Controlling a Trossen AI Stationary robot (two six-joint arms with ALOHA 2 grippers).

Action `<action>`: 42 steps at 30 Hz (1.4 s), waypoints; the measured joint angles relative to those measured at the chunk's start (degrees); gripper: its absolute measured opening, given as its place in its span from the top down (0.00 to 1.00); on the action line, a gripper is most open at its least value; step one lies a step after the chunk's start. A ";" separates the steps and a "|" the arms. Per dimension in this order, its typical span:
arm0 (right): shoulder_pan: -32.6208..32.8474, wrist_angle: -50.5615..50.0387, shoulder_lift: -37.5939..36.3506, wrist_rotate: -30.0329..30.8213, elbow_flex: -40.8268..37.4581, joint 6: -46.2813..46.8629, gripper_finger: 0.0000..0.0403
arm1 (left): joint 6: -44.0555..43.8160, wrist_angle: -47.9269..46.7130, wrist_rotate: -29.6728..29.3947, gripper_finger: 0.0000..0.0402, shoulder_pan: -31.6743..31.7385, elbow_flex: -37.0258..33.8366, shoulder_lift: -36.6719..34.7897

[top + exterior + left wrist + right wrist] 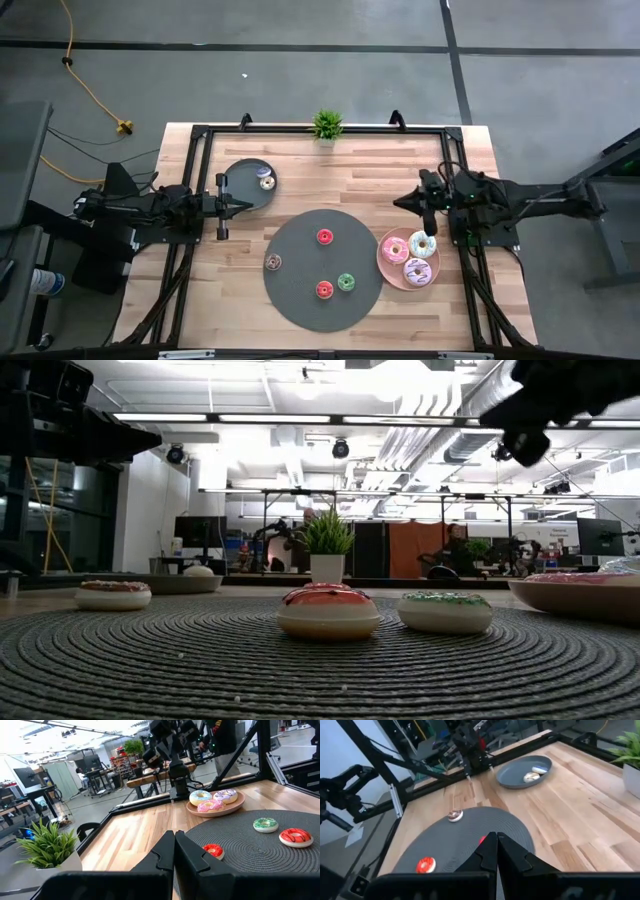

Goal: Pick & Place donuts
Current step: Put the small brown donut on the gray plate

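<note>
Our left hand (243, 206) hangs pinched tight and empty at nine o'clock on the wooden surface (330, 175), its tips over the rim of the small grey plate (240, 180), which carries two tiny donuts (266, 181). Our right hand (399, 202), also clamped on nothing, is moving at three o'clock. Four tiny donuts (324, 237) lie on the round dark mat (300, 300) at six o'clock, and three larger frosted donuts (416, 270) fill the pink plate (384, 263) just beside it.
</note>
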 joint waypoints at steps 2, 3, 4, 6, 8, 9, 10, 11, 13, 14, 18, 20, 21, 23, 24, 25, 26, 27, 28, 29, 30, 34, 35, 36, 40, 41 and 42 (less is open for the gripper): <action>0.00 1.67 -2.86 0.34 -2.94 0.34 1.00 | 0.00 0.00 0.00 1.00 0.00 0.00 0.00; 0.00 3.04 -4.25 0.36 -4.39 0.85 1.00 | 0.00 0.00 0.00 1.00 0.00 -0.01 0.01; 0.00 4.94 -5.64 0.34 -5.90 1.39 1.00 | 0.00 0.00 0.00 1.00 0.00 -0.01 0.01; 0.13 9.44 -7.85 0.28 -8.59 1.88 1.00 | 0.00 0.00 0.00 1.00 0.00 -0.02 0.02; 0.36 14.71 -9.52 0.11 -11.19 1.88 1.00 | 0.00 0.00 0.00 1.00 0.00 0.00 0.02; 0.39 16.95 -10.05 0.09 -12.26 1.77 1.00 | 0.00 0.00 -0.02 1.00 0.00 0.00 0.00; 0.39 19.26 -10.48 0.03 -13.33 1.62 1.00 | 0.00 0.00 -0.02 1.00 0.00 -0.01 0.01; 0.39 21.23 -10.83 -0.09 -14.31 1.57 1.00 | 0.00 0.00 -0.01 1.00 0.00 -0.01 0.01; 0.39 24.61 -11.16 -0.31 -16.01 1.47 1.00 | 0.00 0.00 -0.02 1.00 0.00 -0.01 0.02; 0.39 25.99 -11.18 -0.51 -16.66 1.43 1.00 | 0.00 0.00 -0.02 1.00 0.00 -0.01 0.00; 0.39 30.11 -11.18 -1.02 -19.27 1.45 1.00 | 0.00 -0.02 -0.02 1.00 0.00 -0.02 0.02; 0.39 30.41 -11.18 -1.05 -19.97 1.45 1.00 | 0.00 0.00 -0.02 1.00 0.00 -0.01 0.02; 0.39 30.34 -11.16 -1.07 -20.08 1.44 1.00 | 0.00 -0.01 -0.02 1.00 0.00 -0.01 0.00; 0.39 30.42 -11.18 -1.24 -20.26 1.37 1.00 | 0.00 -0.01 -0.02 1.00 0.00 -0.01 0.00; 0.37 30.48 -11.18 -1.30 -20.37 1.09 1.00 | 0.00 0.00 -0.02 1.00 0.00 0.00 0.00; 0.35 30.50 -11.18 -1.28 -20.57 0.87 1.00 | 0.00 0.00 -0.02 1.00 0.00 0.00 0.01; 0.35 30.27 -11.16 -1.27 -20.69 0.58 1.00 | 0.00 0.00 -0.02 1.00 0.00 0.00 0.02; 0.35 30.17 -11.14 -1.28 -20.71 0.45 1.00 | 0.00 0.00 -0.02 1.00 0.00 -0.01 0.00; 0.35 30.21 -11.13 -1.28 -20.71 0.22 1.00 | 0.00 0.00 -0.02 1.00 0.00 0.00 0.00; 0.35 30.25 -11.17 -1.28 -20.71 0.00 1.00 | 0.00 0.00 -0.02 1.00 -0.02 -0.02 0.00; 0.35 30.32 -11.18 -1.26 -20.71 -0.08 1.00 | 0.00 0.00 -0.02 1.00 0.00 -0.01 0.01; 0.33 30.24 -12.32 -1.26 -20.71 -0.52 1.00 | 0.00 0.00 -0.02 1.00 -0.02 0.00 0.00; 0.33 30.18 -12.79 -1.26 -20.71 -0.56 1.00 | 0.00 0.00 -0.02 1.00 0.00 -0.01 0.02; 0.33 29.92 -13.37 -1.27 -20.71 -0.73 1.00 | 0.00 -0.01 -0.02 1.00 -0.01 -0.01 0.01; 0.33 26.71 -16.33 -1.17 -20.69 -0.96 1.00 | 0.00 0.00 -0.02 1.00 0.00 -0.01 0.01; 0.33 25.65 -17.28 -1.15 -20.69 -0.98 1.00 | 0.00 0.00 -0.02 1.00 0.00 0.00 0.02; 0.33 24.56 -18.20 -1.15 -20.69 -0.98 1.00 | 0.00 -0.02 -0.02 1.00 0.00 -0.01 0.01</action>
